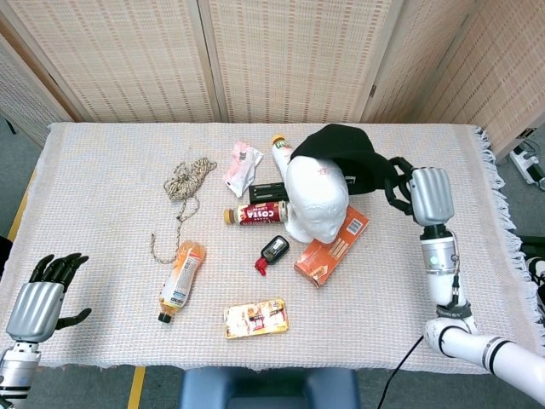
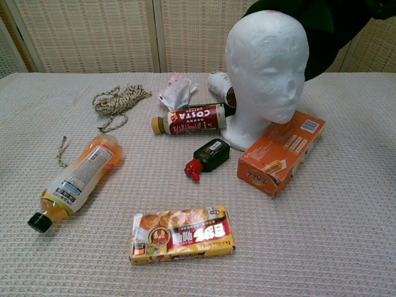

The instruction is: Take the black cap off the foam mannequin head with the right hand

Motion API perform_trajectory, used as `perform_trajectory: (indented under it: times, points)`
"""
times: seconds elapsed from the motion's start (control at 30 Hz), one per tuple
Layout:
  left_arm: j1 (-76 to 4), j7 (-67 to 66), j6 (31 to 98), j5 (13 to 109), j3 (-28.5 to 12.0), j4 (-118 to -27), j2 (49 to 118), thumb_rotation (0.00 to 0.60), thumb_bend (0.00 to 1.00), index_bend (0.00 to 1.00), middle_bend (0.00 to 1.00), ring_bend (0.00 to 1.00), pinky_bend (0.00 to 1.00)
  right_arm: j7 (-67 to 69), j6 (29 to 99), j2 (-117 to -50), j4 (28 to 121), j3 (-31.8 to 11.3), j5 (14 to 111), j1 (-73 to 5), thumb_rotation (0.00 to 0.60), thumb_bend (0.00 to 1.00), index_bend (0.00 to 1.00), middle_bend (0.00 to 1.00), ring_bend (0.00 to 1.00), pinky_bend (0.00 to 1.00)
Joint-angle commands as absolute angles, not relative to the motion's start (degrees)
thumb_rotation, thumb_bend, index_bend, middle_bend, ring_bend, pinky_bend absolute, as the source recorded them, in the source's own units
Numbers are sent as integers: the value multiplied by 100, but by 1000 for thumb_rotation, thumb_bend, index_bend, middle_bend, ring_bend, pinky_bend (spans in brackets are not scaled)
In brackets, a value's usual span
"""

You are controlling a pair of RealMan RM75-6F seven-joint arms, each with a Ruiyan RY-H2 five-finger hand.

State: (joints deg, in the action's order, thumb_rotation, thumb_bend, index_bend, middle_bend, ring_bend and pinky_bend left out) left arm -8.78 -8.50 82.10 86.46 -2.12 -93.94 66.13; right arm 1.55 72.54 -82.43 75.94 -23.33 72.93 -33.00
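A soft black fabric cap point(image 1: 347, 155) hangs slumped behind and to the right of the white foam mannequin head point(image 1: 315, 198), its crown bare and matte, the cap lifted off but touching the head's back edge. The right hand point(image 1: 419, 192), a silver-backed shell with dark jointed fingers point(image 1: 394, 181), grasps the cap's side, its forearm reaching roughly level from the worktop's near right edge. In the chest view the cap point(image 2: 322, 28) shows only as a dark fold beside the head point(image 2: 267, 68), and the hand itself is out of frame.

The head stands upright on the woven, off-white cloth covering the worktop point(image 1: 102, 162), just beside a flat orange cardboard box point(image 1: 333, 248). A brown-labelled coffee bottle point(image 1: 253, 213) lies on its side against the head's base, a small black bottle with a red cap point(image 1: 272, 252) near it. Further left lie a coil of twisted rope point(image 1: 186, 181), a plastic bottle of orange drink point(image 1: 181, 279) and a glossy yellow snack packet point(image 1: 255, 318).

The left hand point(image 1: 41, 300) hovers off the near left corner, fingers spread and released, holding nothing.
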Motion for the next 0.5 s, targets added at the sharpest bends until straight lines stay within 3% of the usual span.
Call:
perform_trajectory:
  times: [0.03,0.5]
  points:
    - [-884,-859,8201,8640,-212,-9393,6619,600,52,196,184,188,133,150,7119,-8256,7348,-2381,7162,-3399,600,947,696,955,1000,1000]
    - [-937,-905,8112,8615,-204,-9396,6645,600,51,190,184,188,133,271,7111,-8028,6940,-2037,7160,-3139,600,949,699,955,1000,1000]
